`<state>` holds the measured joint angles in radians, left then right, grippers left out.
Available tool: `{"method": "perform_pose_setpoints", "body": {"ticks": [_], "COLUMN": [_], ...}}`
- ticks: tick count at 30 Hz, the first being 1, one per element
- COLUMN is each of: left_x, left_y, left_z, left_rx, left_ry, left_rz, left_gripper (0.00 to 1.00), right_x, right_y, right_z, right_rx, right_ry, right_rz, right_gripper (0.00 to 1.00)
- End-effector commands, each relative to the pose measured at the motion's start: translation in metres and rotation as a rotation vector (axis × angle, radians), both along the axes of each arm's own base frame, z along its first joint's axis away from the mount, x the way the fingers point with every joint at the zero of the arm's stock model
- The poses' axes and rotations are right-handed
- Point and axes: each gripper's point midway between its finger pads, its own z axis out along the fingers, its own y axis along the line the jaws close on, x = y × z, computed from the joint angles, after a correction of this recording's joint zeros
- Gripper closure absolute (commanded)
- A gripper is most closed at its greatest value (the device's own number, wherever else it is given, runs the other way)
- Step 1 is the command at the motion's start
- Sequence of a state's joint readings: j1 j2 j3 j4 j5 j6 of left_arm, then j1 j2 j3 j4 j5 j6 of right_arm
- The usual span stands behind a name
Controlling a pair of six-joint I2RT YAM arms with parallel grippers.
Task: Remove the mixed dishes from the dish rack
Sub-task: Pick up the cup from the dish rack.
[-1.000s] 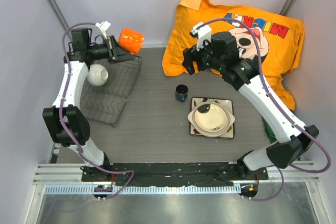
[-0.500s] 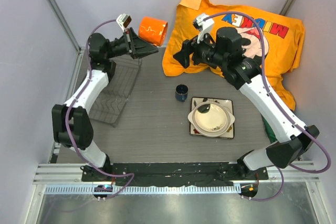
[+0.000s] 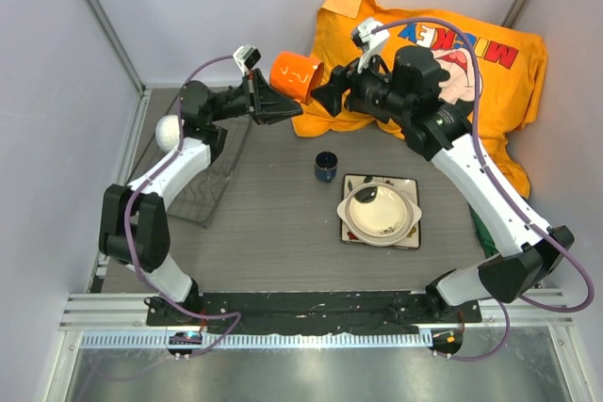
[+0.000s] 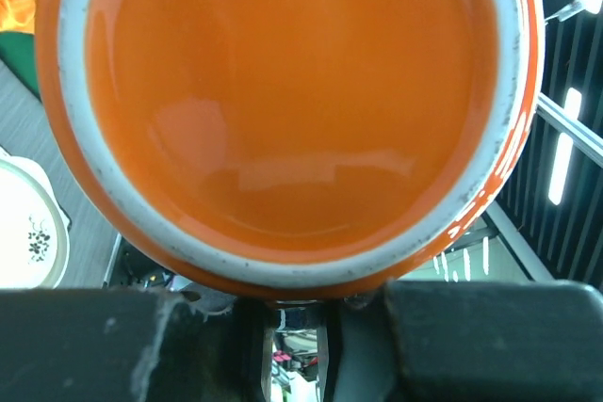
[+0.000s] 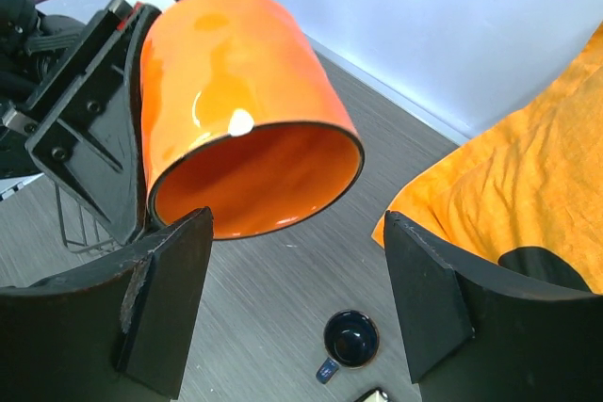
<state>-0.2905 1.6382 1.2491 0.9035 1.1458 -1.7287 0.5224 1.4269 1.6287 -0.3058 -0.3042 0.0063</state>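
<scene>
My left gripper (image 3: 275,101) is shut on the orange mug (image 3: 297,76), holding it on its side in the air past the dish rack's (image 3: 203,176) right end. The mug's (image 4: 283,91) orange underside fills the left wrist view. My right gripper (image 3: 330,96) is open and faces the mug (image 5: 236,72), whose mouth hangs just ahead of its fingers (image 5: 160,298) without touching them. A small white bowl (image 3: 168,131) sits in the rack. The dark-blue cup (image 3: 325,167) stands on the table, beside the cream bowl (image 3: 379,212) resting on the square plate (image 3: 411,238).
A crumpled orange printed cloth (image 3: 490,72) covers the table's back right. Grey walls close in on the left and the back. The dark-blue cup (image 5: 350,338) lies below my right gripper (image 5: 294,291).
My left arm has carried the orange mug rightward from above the rack to the table's middle back. My right gripper has turned left toward it. The white bowl shows again.
</scene>
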Motion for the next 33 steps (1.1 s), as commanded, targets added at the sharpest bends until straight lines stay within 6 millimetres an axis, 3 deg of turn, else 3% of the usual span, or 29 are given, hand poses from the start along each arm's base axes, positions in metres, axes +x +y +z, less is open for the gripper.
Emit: {"method": "perform_pose_setpoints", "body": {"ticks": [1,11,21,24,33], "left_x": [-0.035,-0.065,-0.075,-0.074,-0.068], "left_y": [0.005,0.005,-0.005,-0.007,-0.01], "left_z": [0.042,0.052,0.041,0.04,0.032], "left_rx": [-0.088,-0.104,-0.076,-0.076,-0.064], "left_ry": [-0.193,-0.249,-0.251,-0.25,-0.235], "left_rz": [0.014,0.001,-0.007,-0.004,0.0], "left_gripper": [1.0,1.0,1.0,1.0,1.0], "right_x": [-0.003,0.005,0.005,0.004,0.0], "right_y": [0.0,0.004,0.013,0.018,0.028], "right_z": [0.034,0.026,0.032,0.03,0.028], "right_rx": [0.053,0.045,0.066,0.072,0.095], "right_ry": [-0.085,-0.076,-0.065,-0.053,-0.017], "right_rz": [0.014,0.014,0.059,0.081,0.142], "right_gripper": [0.22,0.27,0.36,0.43,0.84]}}
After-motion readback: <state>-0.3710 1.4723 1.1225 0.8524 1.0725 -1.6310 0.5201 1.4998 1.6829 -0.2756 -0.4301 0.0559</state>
